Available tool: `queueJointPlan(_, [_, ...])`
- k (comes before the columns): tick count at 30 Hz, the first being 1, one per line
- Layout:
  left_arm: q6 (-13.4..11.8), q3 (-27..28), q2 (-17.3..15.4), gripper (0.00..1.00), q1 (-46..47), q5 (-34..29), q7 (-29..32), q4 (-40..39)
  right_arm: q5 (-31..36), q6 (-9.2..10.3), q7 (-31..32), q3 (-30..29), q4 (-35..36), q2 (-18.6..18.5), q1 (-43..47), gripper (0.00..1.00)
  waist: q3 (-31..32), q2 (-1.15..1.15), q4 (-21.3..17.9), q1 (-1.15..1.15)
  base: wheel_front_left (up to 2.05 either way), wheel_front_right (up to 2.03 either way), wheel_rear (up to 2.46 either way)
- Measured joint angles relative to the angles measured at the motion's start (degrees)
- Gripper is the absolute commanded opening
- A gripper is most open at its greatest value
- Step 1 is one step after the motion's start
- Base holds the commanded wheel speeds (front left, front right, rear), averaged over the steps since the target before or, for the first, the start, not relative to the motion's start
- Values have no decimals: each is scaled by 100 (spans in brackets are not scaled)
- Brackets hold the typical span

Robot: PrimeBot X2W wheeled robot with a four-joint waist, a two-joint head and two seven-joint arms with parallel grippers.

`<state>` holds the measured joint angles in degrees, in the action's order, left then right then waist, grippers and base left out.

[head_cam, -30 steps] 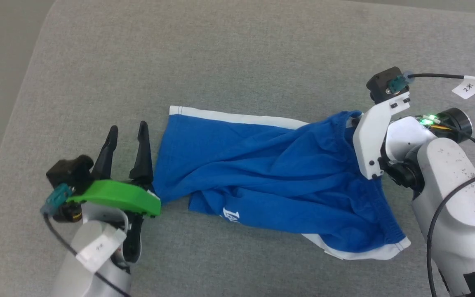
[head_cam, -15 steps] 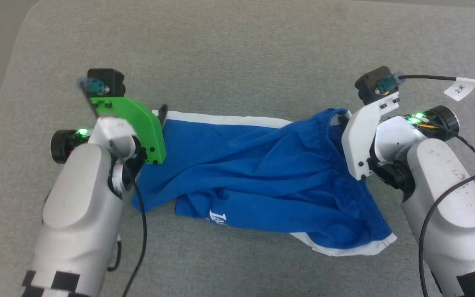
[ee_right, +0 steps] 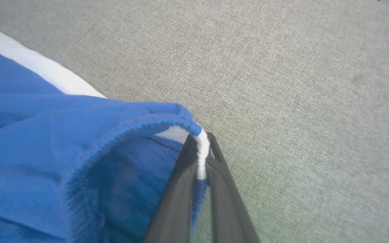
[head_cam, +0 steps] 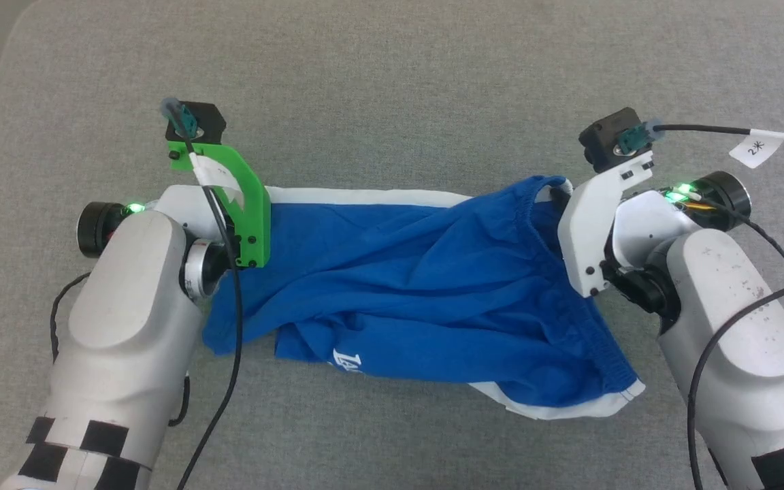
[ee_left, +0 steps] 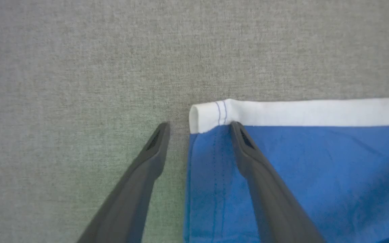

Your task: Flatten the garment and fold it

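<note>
Grey woven fabric covers the counter (head_cam: pixel 392 82), and the shorts (head_cam: pixel 419 286) lie across its middle, stretched sideways between the two arms. They are bright blue and rumpled, with loose folds running along their length. A white stripe (head_cam: pixel 365 197) edges the far side, another white edge (head_cam: pixel 555 412) shows at the near right corner, and a small white logo (head_cam: pixel 346 361) sits on the near fold, partly tucked under.

The left hand (ee_left: pixel 199 127) is at the shorts' far left corner, its fingers spread wide and gripping nothing. In the left wrist view one finger (ee_left: pixel 147 162) stands over bare counter just beside the leg hem. The other finger (ee_left: pixel 258 168) lies over the blue cloth just under the stripe, so the hemmed corner sits between them. In the head view a green bracket (head_cam: pixel 256 218) on that wrist hides the fingers.

The right hand (ee_right: pixel 201 140) is closed tight on the waistband (ee_right: pixel 140 125) at the shorts' far right end. The pinched spot is where the elastic turns from blue to white. It is raised off the counter, so the waistband arches up and the opening gapes. A white bracket (head_cam: pixel 593 224) on that wrist covers the grip in the head view.
</note>
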<state>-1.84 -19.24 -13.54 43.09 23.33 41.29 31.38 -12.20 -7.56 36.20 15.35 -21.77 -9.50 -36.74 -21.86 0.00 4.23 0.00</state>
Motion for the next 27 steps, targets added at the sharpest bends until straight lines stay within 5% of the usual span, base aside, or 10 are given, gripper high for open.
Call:
queueJointPlan(13, [207, 242, 225, 0, -15, 493, -513, 20, -75, 0, -253, -155, -9, -21, 47, 0, 175, 0, 51, 0, 0, 0, 0])
queueJointPlan(27, [276, 898, 283, 0, 475, 1051, -1233, -866, -750, 0, -572, -755, 404, -116, -211, 0, 997, 0, 26, -1, 0, 0, 0])
